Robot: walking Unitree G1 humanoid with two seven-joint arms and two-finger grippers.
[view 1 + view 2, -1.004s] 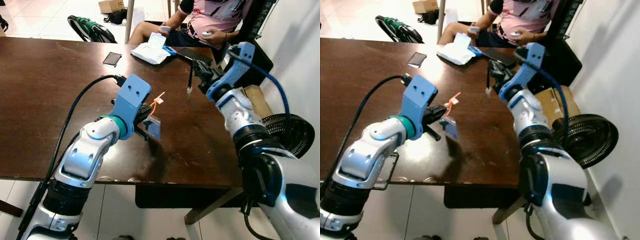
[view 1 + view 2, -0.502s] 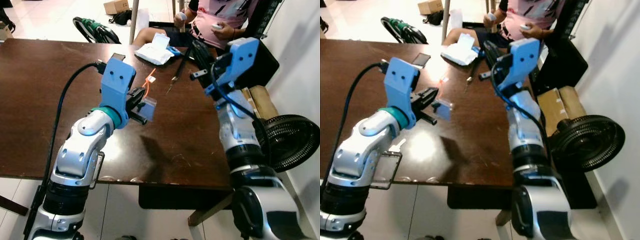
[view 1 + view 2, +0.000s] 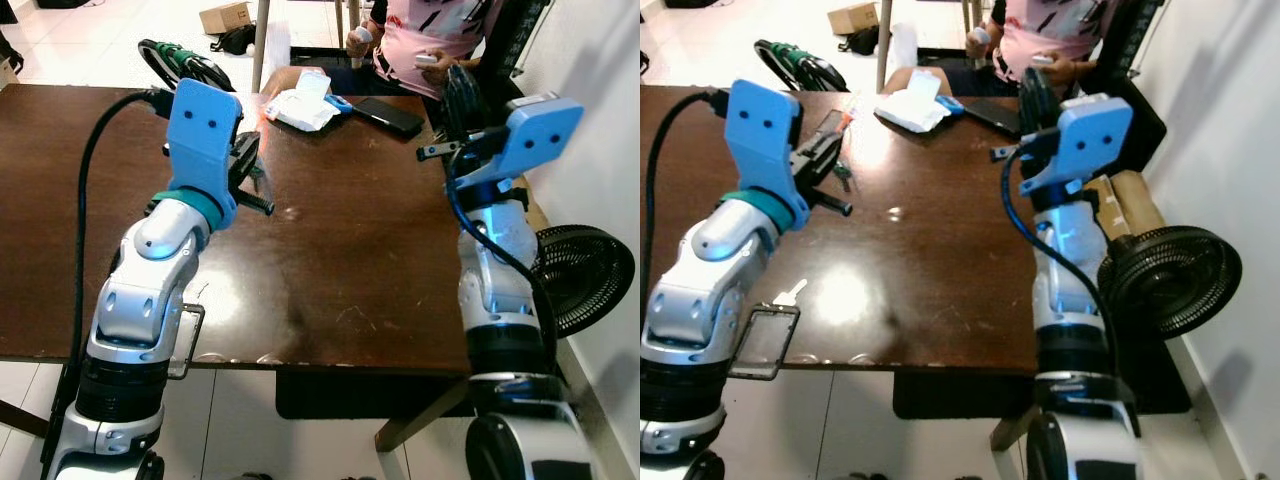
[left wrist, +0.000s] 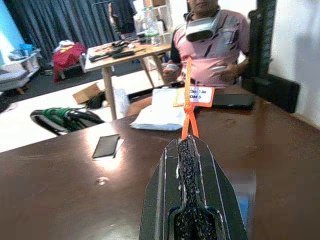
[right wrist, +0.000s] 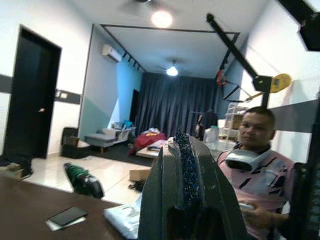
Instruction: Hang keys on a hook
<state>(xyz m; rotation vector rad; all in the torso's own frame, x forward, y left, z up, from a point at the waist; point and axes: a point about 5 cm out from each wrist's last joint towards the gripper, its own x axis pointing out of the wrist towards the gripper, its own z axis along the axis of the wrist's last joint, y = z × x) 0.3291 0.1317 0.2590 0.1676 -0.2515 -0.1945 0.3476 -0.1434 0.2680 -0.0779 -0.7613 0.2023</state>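
Left gripper [image 4: 192,150], raised above the left part of a dark brown table [image 3: 360,250], has its two black fingers pressed together on an orange zip tie [image 4: 188,107] that carries the keys [image 3: 843,172]. A small white tag [image 4: 195,96] hangs on the tie just beyond the fingertips, and the keys dangle beside the gripper, clear of the tabletop. Right gripper [image 5: 184,142] is lifted high at the table's right edge, pointing away from the robot, its fingers closed together with nothing between them. On the far side of the table lie a white packet [image 3: 305,103], a black phone [image 3: 390,115] to its right and another dark phone [image 4: 106,146] to its left. A person in a pink shirt [image 3: 440,25] sits beyond the far edge, holding small white controllers. A black fan [image 3: 585,280] stands on the floor at the right.
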